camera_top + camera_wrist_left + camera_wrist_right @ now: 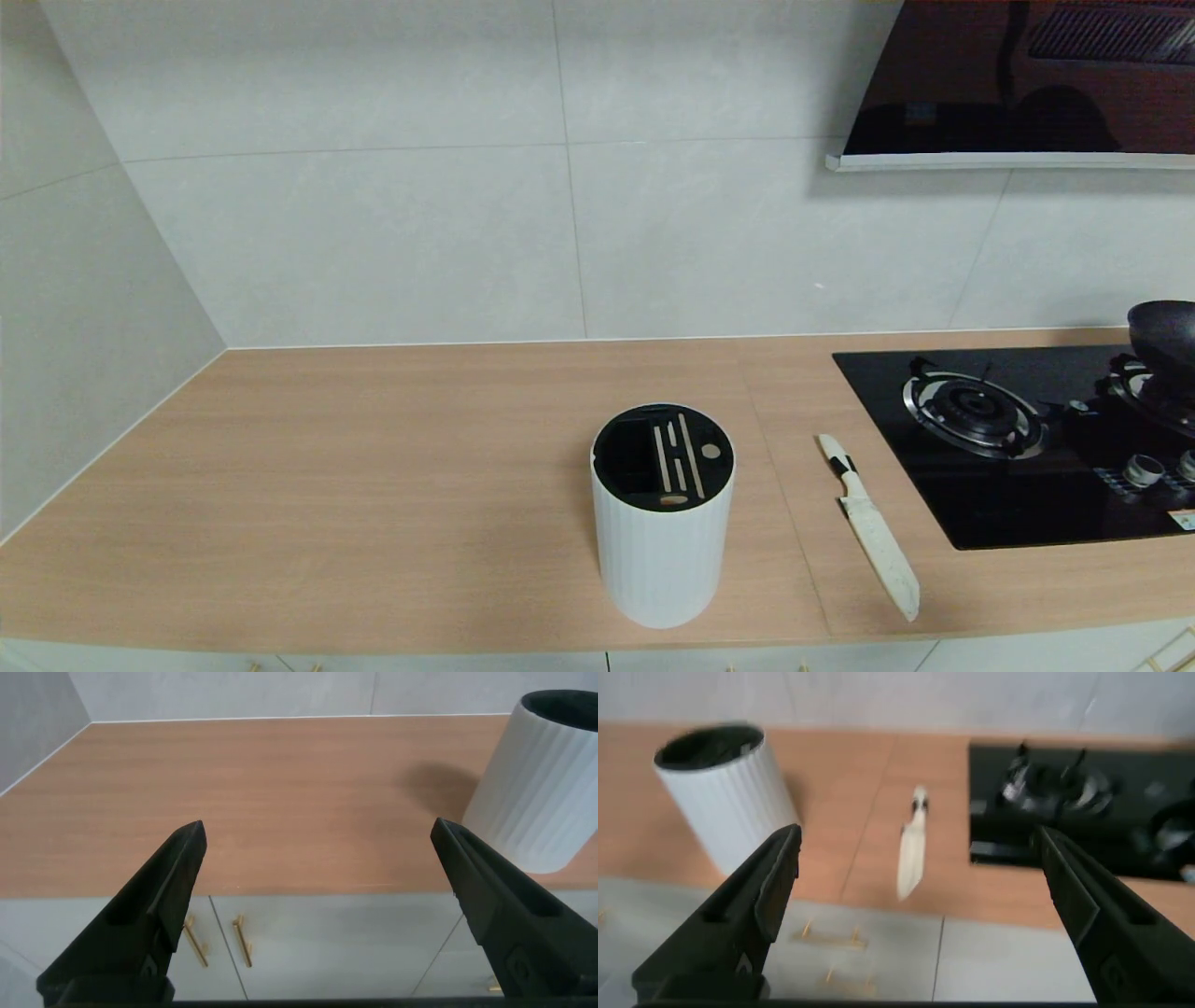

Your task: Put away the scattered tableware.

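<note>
**Knife (866,532) flat on the bench, best taken by the handle**

Lies on the bench (373,467) out ahead of the right gripper (917,838), roughly in line with the gap between its fingers and well apart from them. Sits between a white ribbed holder (663,541) on the left-arm side and a black stove (1008,485) on the other, closer to the stove. Points its handle away toward the wall and its tip back toward the gripper and the bench's front edge.

Probably light, stiff and thin, with little height off the bench to get under. Smooth and likely slippery along the blade, and possibly brittle if ceramic, so no knocking or prying. Best taken across the handle, the thicker end, squeezed on its sides.

Looks pale throughout: cream speckled blade, white handle crossed by a black band.

Spread wide and holding nothing on the right. Same for the left gripper (318,835): wide apart, empty, hanging near the bench's front edge with the holder ahead toward the right-arm side.
</note>
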